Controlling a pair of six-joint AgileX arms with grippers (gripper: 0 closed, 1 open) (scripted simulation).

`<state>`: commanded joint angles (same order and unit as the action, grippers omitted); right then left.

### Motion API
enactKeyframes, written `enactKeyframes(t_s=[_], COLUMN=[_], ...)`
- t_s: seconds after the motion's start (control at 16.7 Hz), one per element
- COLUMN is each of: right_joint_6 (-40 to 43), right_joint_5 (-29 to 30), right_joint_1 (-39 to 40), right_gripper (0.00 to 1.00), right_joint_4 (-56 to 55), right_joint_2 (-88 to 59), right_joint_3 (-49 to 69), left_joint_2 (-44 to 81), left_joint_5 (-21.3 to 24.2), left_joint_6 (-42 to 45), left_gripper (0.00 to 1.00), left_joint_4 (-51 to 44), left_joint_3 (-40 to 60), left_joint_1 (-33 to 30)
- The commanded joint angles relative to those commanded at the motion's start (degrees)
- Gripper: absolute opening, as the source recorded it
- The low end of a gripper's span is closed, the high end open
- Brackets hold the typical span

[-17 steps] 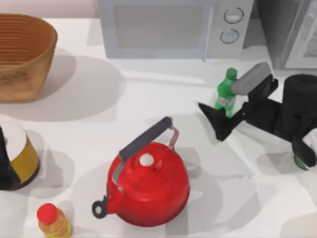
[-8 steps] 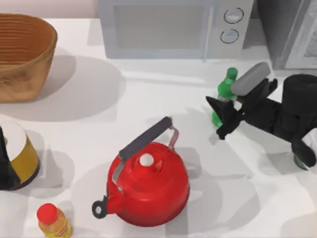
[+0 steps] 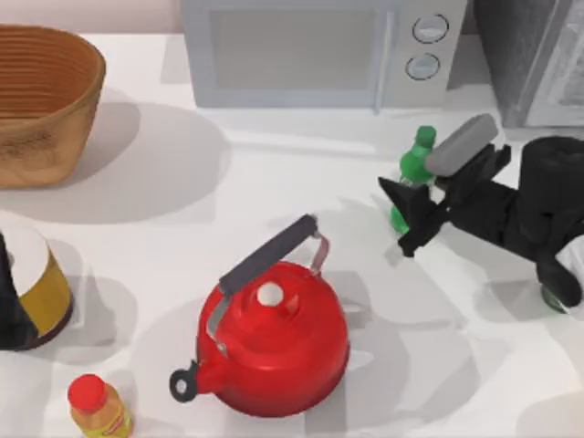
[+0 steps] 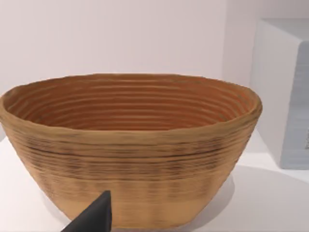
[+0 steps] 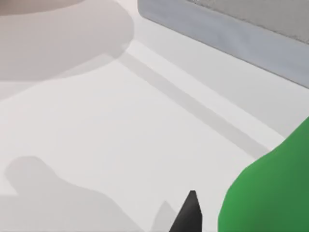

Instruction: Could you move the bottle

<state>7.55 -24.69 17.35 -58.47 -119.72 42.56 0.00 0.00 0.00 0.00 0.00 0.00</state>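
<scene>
The right claw (image 3: 407, 217) sits at about three o'clock on the white counter (image 3: 301, 182), its black arm reaching in low from the right edge and lying nearly level, with a grey block on top of the wrist. Its dark fingers (image 3: 398, 194) are spread either side of the slim translucent green plastic soda bottle (image 3: 412, 170), one at the bottle's far side and one at its near side, so the claw brackets the lower body; whether the fingers press the plastic or stand just off it cannot be told. The bottle stands upright at roughly two o'clock, just in front of the grey microwave oven (image 3: 319, 50), its green cap and shoulders clear above the arm and its lower half hidden behind the fingers. From the right wrist camera the bottle (image 5: 270, 191) looms as a smooth green curve beside one black fingertip (image 5: 188, 215), with the microwave's base (image 5: 227, 34) beyond. Toward six o'clock stands a glossy red kettle (image 3: 274, 338) with a dark handle, well apart from the bottle. The left arm is parked at nine o'clock; its wrist camera shows a dark fingertip (image 4: 94, 217) before a ribbed woven brown basket (image 4: 130, 145), which the top view puts at ten o'clock.
</scene>
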Motion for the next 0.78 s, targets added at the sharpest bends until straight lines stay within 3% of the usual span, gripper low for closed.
enactKeyframes(t_s=[0.42,0.78], right_joint_6=[0.5,2.0], right_joint_5=[-0.7,-1.3], right_joint_1=[-4.0,-25.2], right_gripper=[0.0,0.0], right_joint_4=[-0.2,-0.7], right_joint_2=[4.0,19.2], right_joint_3=[-0.4,-6.4], left_joint_2=[0.0,0.0], left_joint_5=[0.0,0.0], left_joint_6=[0.0,0.0], left_gripper=[1.0,1.0], left_joint_4=[0.0,0.0], left_joint_3=[0.0,0.0], left_joint_1=[0.0,0.0])
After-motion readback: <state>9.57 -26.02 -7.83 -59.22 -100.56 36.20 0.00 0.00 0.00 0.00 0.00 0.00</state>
